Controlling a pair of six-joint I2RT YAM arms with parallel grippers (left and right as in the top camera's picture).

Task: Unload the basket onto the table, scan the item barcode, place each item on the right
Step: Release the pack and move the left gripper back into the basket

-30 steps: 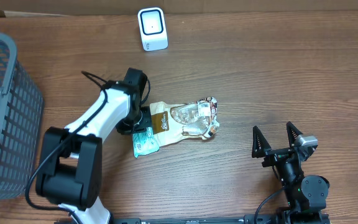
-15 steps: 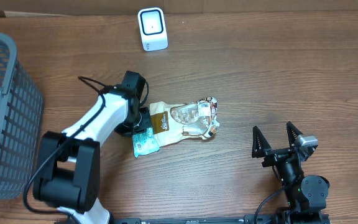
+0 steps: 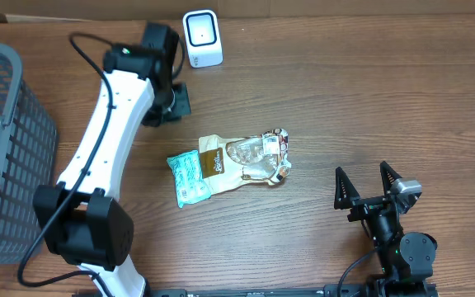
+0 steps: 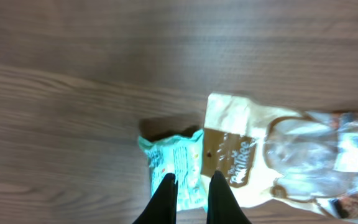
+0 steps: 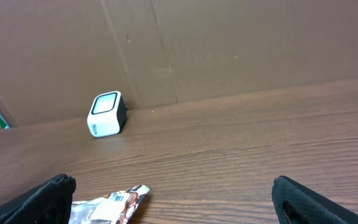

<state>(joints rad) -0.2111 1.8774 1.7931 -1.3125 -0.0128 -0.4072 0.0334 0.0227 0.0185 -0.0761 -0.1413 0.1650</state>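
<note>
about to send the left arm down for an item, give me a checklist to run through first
1. Left gripper empty: ok, nothing between its fingers.
2. Left gripper open for a pick: not ok, the jaws are shut.
3. Items separated: not ok, the teal packet and the snack bag lie flat and overlap at one edge.
4. Barcode facing up: cannot tell, the print is too small to read.
5. Scanner face uncovered: ok, nothing lies on it.
6. Right gripper out of the way: ok, open and apart from both items.
</note>
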